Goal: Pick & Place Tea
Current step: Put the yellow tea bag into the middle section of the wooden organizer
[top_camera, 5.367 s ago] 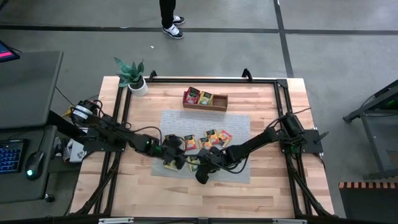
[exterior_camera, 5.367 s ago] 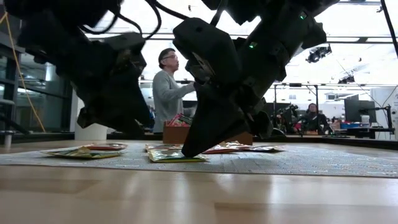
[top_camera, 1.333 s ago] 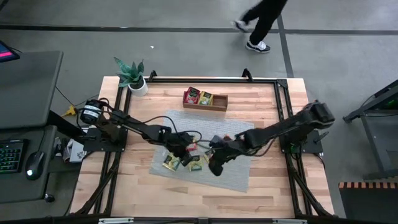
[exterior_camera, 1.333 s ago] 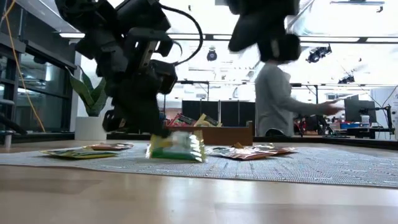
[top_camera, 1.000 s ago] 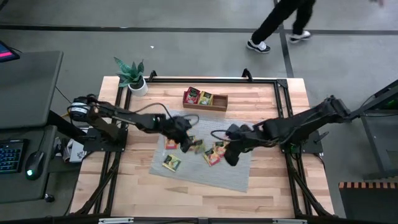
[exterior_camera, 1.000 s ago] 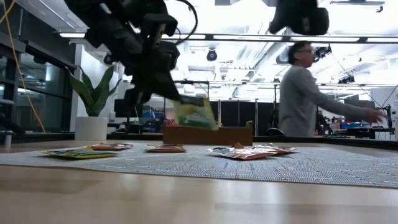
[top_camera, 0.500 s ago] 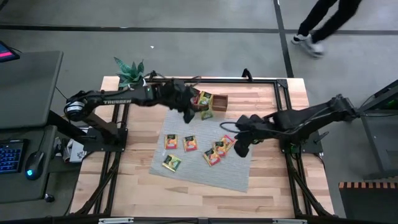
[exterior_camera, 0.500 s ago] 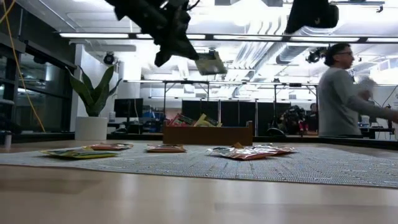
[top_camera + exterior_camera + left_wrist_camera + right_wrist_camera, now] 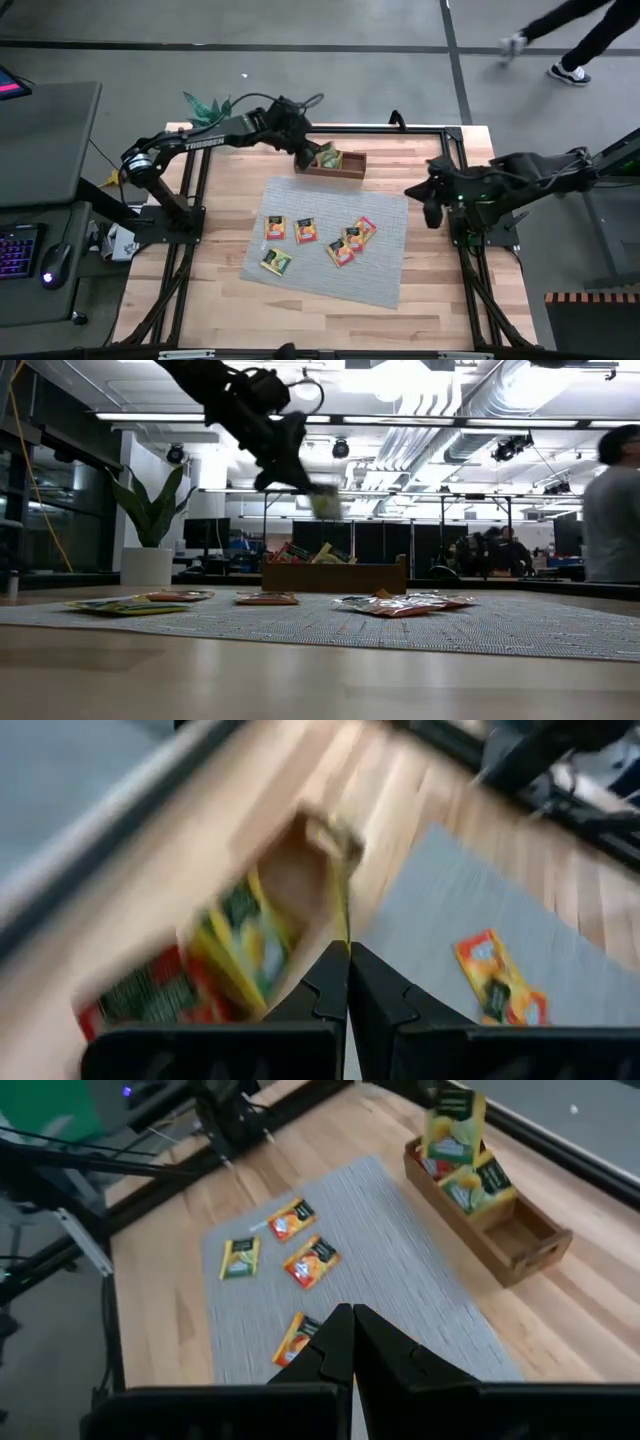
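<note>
High view, left to right. Your left gripper (image 9: 303,153) has swung from the mat up to the wooden tray (image 9: 352,171) at 12 o'clock on the table, and its jaws are pinched shut on a yellow-green sachet (image 9: 322,156), held edge-on above the tray's left and middle compartments. In the right wrist view that sachet (image 9: 451,1125) hangs directly over the tray (image 9: 520,1240), which already holds a few sachets. The carry is thus nearly done; only the release appears to remain.

On the grey mat (image 9: 375,275) at table centre, six loose sachets lie flat: two side by side (image 9: 274,228) and (image 9: 306,231) at 10 o'clock of the mat's middle, one (image 9: 276,262) at 8 o'clock, and an overlapping trio (image 9: 352,240) near the middle. These are yet to be moved.

Your right gripper (image 9: 432,210) has withdrawn from the mat toward 3 o'clock, jaws closed on nothing, hovering off the mat's right edge. A person (image 9: 575,30) walks past beyond the table.
</note>
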You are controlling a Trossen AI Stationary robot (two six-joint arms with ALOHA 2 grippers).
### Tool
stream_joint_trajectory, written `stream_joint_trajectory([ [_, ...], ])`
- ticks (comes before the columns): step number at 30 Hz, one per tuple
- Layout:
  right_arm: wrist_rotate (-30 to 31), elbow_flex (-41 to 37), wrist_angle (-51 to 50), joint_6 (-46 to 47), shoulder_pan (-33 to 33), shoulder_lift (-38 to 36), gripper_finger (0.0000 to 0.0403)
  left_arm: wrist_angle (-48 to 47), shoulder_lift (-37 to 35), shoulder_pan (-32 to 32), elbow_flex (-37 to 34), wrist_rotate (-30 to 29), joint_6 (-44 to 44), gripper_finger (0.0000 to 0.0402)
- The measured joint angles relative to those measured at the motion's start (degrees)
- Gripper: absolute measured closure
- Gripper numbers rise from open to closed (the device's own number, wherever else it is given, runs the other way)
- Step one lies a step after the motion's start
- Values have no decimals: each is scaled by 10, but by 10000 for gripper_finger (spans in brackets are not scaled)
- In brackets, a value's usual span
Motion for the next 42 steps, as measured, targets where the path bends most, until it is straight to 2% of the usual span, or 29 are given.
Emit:
stream_joint_trajectory([
  [7,-1,0,-33,-10,0,-45,401,25,42,-2,0,-1,100,401],
  [12,-1,0,-62,-6,0,-71,400,42,64,0,2,-10,129,401],
  [17,4,0,-88,-6,0,-93,400,34,91,3,36,-26,140,401],
  [20,10,0,-104,-5,0,-107,401,0,119,3,77,-32,147,401],
  [27,11,0,-120,-5,0,-134,401,-149,167,3,167,-48,215,401],
  [31,11,0,-122,-10,0,-140,400,-168,173,3,173,-68,241,401],
  [42,14,0,-131,-16,0,-139,400,-164,182,3,174,-53,243,401],
])
